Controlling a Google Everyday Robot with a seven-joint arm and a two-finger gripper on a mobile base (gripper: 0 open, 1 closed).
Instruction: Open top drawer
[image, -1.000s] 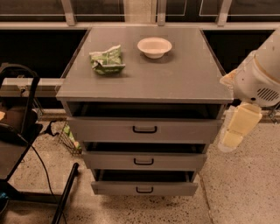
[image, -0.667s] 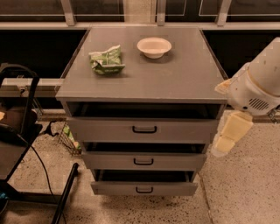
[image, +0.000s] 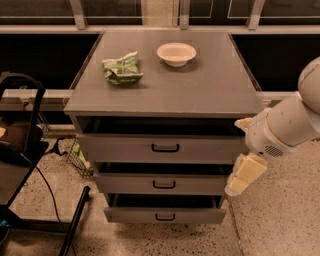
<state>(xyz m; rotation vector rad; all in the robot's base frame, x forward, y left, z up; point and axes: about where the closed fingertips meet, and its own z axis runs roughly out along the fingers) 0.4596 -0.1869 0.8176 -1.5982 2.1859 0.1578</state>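
- The grey cabinet (image: 165, 95) filled the middle of the view. Its flat top ran back toward a dark window wall, and its three drawers faced the camera.
- The white arm (image: 287, 125) came in from the right edge and ended just off the cabinet's front right corner.
- The top drawer (image: 120, 148) sat directly under the cabinet top and had the widest, tallest front of the three. Its long axis ran level from left to right across the view, and its front panel faced the camera. A dark gap showed between the panel's upper edge and the cabinet top, so the drawer stood out a little way.
- A black frame (image: 22, 125) with cables stood on the floor to the left of the cabinet.
- The middle drawer (image: 125, 184) and the bottom drawer (image: 130, 216) lay below, each narrower, with a dark slot above its front.
- The gripper (image: 244, 175) hung pointing down from the arm's wrist, just beside the right ends of the top and middle drawers and well apart from every handle. It was fully open, and nothing could be seen in its hold.
- A crumpled green bag (image: 122, 68) lay on the left of the cabinet top.
- A white bowl (image: 176, 53) stood upright near the back centre of the top, apart from the bag.
- The top drawer's black bar handle (image: 165, 148) sat level at the panel's centre.
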